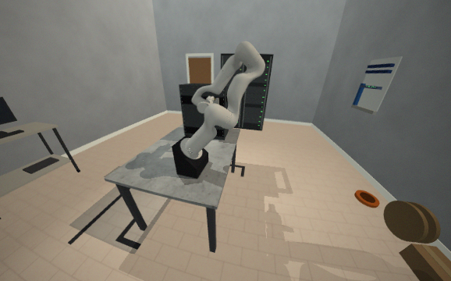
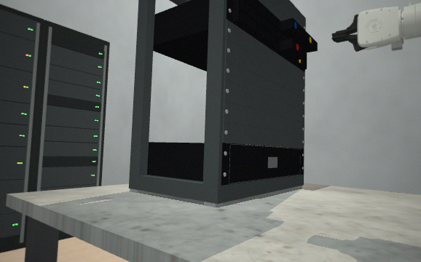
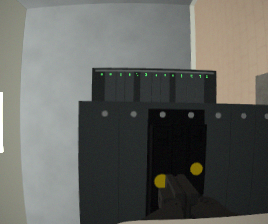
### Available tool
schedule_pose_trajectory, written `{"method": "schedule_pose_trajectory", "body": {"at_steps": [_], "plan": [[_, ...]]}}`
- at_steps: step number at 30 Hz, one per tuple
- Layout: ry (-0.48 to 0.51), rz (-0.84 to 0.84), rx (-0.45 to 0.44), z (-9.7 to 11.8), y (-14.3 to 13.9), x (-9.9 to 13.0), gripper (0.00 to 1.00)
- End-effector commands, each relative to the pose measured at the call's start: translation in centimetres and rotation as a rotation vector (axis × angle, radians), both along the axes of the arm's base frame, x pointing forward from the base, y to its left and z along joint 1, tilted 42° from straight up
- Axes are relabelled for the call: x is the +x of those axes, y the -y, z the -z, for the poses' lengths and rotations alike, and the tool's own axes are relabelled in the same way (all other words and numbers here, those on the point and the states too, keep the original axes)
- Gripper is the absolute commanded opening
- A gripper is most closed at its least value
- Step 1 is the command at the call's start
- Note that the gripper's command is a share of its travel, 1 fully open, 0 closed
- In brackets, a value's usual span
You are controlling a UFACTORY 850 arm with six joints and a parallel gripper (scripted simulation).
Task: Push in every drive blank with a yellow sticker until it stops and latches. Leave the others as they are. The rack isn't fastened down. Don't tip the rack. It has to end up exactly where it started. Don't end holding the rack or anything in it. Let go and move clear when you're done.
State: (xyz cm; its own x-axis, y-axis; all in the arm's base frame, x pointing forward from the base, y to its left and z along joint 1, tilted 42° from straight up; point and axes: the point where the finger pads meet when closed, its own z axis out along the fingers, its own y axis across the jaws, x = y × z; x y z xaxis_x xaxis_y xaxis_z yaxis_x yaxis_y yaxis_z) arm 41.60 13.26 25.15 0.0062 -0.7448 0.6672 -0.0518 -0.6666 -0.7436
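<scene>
White arm (image 1: 225, 97) rises from black base (image 1: 182, 165), elbow high, forearm folded back down. Wrist level, horizontal. Pincer (image 2: 338, 36) fully closed, nothing between dark fingers, tips hanging in open air.

The counter and its load

We see a grey, mottled counter (image 1: 159, 183) on black legs, standing on a tan tiled floor (image 1: 288, 234). Two things rest directly on it: the arm's black base block (image 1: 182, 165) near the middle, and the dark rack (image 2: 214, 109) at the far end, upright, its bottom frame flat on the surface. In the exterior view the rack sits near the counter's edge (image 2: 87, 233), and its shadow lies over the worn top beside it.
</scene>
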Motion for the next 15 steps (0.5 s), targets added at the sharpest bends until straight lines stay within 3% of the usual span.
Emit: {"method": "schedule_pose_trajectory", "body": {"at_steps": [1, 9, 15], "plan": [[0.001, 0.001, 0.000, -0.1, -0.1, 0.7, 0.00], [0.001, 0.001, 0.000, 0.1, 0.0, 4.8, 0.00], [0.001, 0.001, 0.000, 0.1, 0.1, 5.3, 0.00]]}}
